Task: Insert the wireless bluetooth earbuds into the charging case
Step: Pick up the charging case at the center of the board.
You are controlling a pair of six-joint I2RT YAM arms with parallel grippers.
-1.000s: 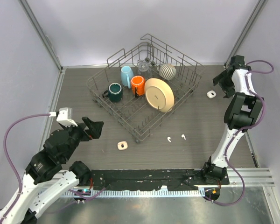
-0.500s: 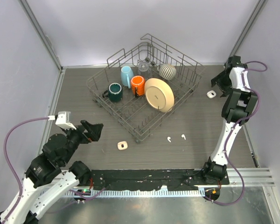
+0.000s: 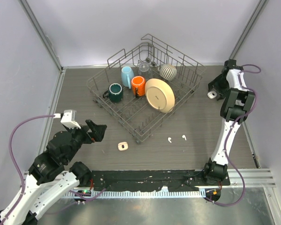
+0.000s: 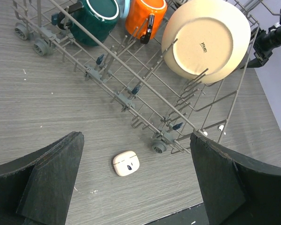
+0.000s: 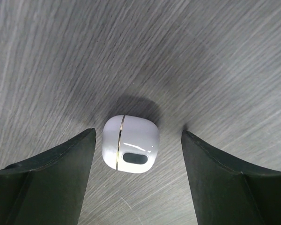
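Case [image 5: 131, 144] lies between right jaws — open, gap each side, untouched; left jaws spread wide.

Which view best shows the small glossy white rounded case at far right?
Right wrist view: the glossy white rounded case sits large, seam and dark slot clear, between the fingers of the right gripper. The top view shows a white speck; the left wrist view misses it.

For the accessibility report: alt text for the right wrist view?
A small glossy white charging case, apparently closed, lies on the grey wood-grain table between the two dark fingers of the right tool. The fingers stand open on either side, not touching it.
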